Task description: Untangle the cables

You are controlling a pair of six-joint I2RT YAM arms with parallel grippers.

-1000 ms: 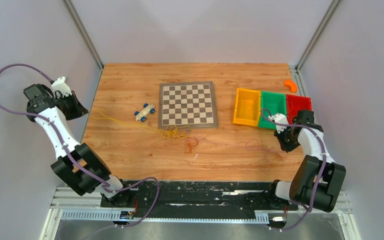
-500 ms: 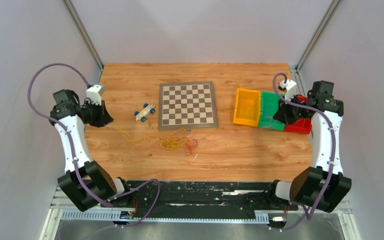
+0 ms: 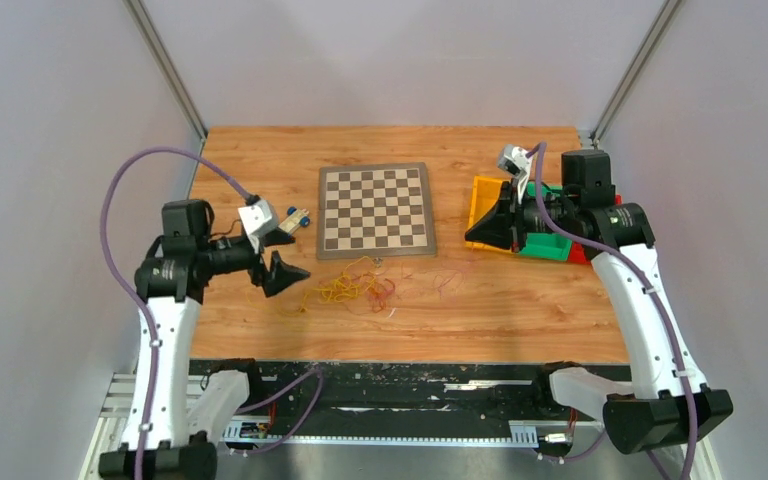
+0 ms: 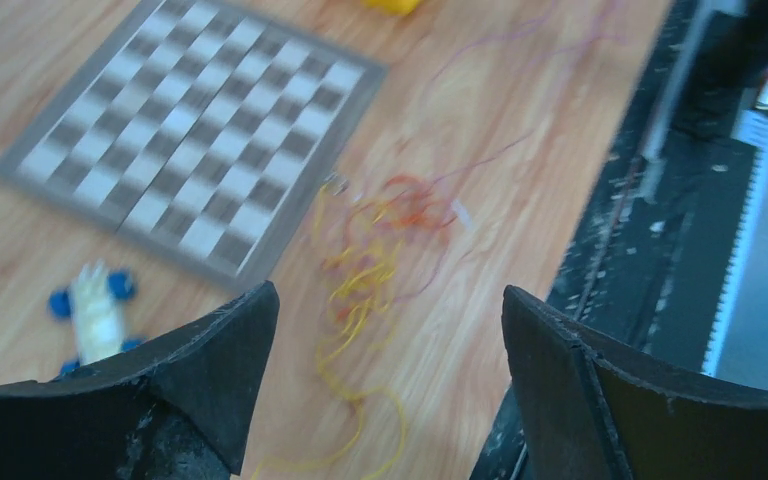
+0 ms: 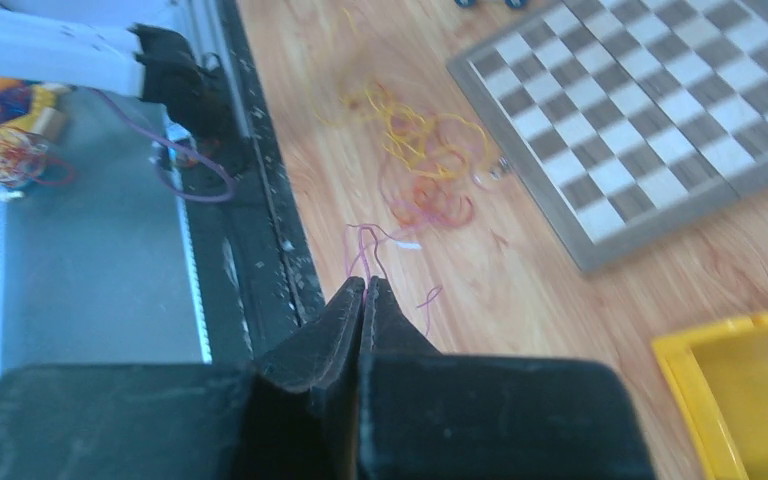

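Note:
The cables (image 3: 355, 290) lie as a small tangle on the wood, just in front of the chessboard (image 3: 375, 210). Yellow loops (image 4: 355, 300) make up its left part and orange-red loops (image 4: 415, 205) sit in the middle. A thin purple strand (image 3: 445, 283) trails off to the right. My left gripper (image 3: 285, 272) hovers at the tangle's left end, open (image 4: 388, 295), with the yellow loops showing between its fingers. My right gripper (image 3: 472, 240) hangs above the board's right side, shut (image 5: 365, 282) on the purple strand (image 5: 365, 240), which runs down from its tip to the table.
A small toy car (image 3: 295, 220) with blue wheels sits left of the chessboard, beside my left wrist. A yellow bin (image 3: 488, 200) and a green bin (image 3: 550, 248) lie under my right arm. The black base rail (image 3: 390, 385) runs along the near edge.
Both arms swung inward from the table's sides toward the tangle. The left gripper went from shut to open. The stretched yellow and purple strands slackened and the tangle bunched together.

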